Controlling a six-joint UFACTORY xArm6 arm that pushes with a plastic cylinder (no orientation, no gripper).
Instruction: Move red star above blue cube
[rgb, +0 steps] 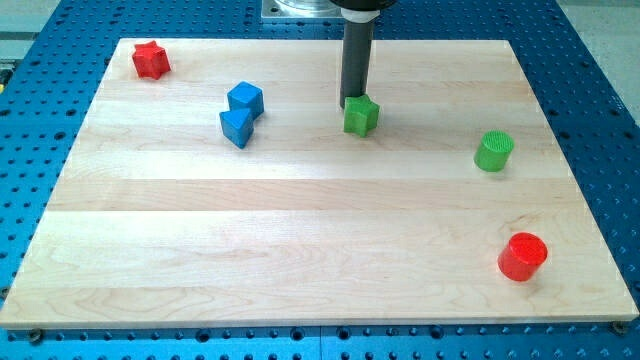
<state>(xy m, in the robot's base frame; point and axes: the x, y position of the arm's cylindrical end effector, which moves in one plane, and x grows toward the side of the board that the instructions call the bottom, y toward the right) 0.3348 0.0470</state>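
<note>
Nearest, red cylinder (522, 256); my tip (352, 103) touches green star (361, 116); red star (151, 60) sits up-left of blue cube (245, 99); my hand shows.

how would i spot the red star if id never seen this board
Start at the pale wooden board and go to its corner at the view's top left. The red star-shaped block sits alone there, above-left of the two touching blue blocks; the other red piece, a red cylinder, is at bottom right.

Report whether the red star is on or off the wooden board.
On. The red star sits wholly on the wooden board, near its top-left corner in the view, far from my tip, which is beside the green block.
</note>
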